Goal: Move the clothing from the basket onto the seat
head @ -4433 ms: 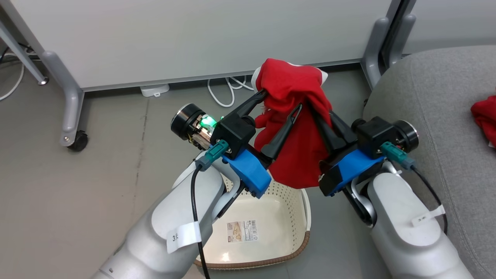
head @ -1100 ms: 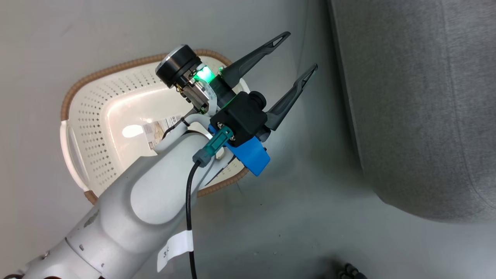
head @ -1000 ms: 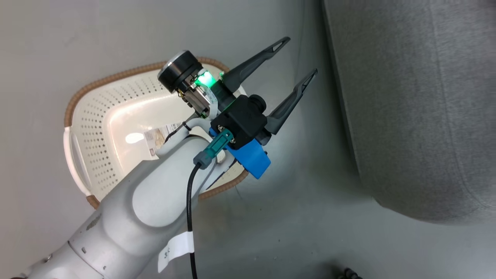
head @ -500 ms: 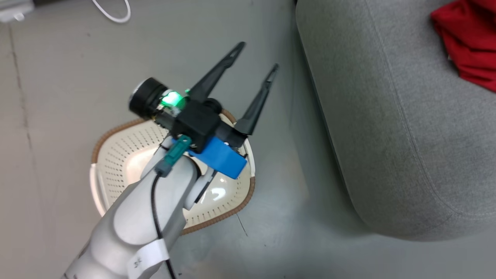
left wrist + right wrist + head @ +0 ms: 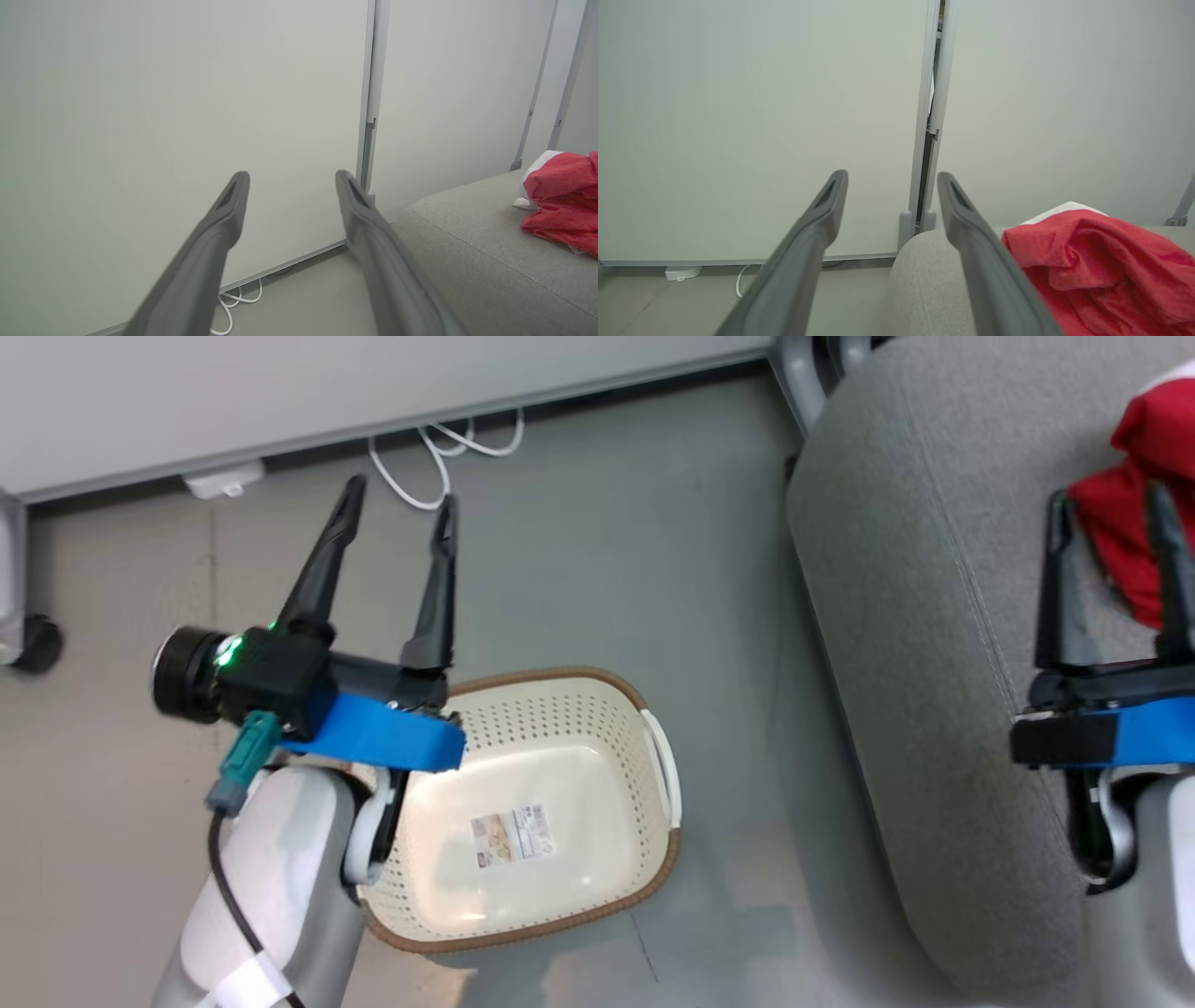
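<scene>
Soft, light clothing on the seat, 2 o'clock from the empty basket.
Your left gripper and right gripper stand open, holding nothing; pinch a thick fold.

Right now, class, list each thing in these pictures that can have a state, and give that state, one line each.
basket: upright on the floor, empty.
clothing: crumpled in a heap on the seat.
seat: carries the clothing.
left gripper: jaws open, gripping nothing.
right gripper: jaws open, gripping nothing, over the seat beside the clothing.
</scene>
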Motion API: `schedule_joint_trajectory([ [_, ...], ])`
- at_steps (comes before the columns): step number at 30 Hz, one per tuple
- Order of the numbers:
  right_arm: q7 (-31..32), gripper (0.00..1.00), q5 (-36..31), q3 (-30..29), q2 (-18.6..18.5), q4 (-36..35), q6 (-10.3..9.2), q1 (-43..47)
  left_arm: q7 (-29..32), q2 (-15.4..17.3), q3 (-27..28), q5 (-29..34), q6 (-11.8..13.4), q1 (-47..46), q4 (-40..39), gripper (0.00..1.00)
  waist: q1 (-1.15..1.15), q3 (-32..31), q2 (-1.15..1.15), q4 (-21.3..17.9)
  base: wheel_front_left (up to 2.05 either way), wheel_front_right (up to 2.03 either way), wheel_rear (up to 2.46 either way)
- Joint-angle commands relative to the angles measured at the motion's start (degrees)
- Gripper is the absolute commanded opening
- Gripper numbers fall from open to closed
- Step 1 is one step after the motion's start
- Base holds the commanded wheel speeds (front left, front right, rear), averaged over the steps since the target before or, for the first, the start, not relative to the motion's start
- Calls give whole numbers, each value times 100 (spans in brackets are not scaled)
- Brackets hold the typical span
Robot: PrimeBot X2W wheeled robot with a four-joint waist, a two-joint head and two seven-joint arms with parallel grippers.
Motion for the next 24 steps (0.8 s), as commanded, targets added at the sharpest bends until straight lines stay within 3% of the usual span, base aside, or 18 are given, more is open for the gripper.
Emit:
schedule_joint_trajectory([
  [1,-4,100,20,8,-1,-13,-1,70,-14,-7,50,25,-11,66,-25,100,1,-164,0,155,0,0,0],
  [12,-4,100,-10,570,204,221,-1,286,-15,-291,1161,368,-121,900,-55,100,1,-714,0,561,0,0,0],
  [24,-4,100,86,605,396,546,-1,964,-16,-546,1706,576,-350,1636,-36,100,1,-1105,0,775,0,0,0],
])
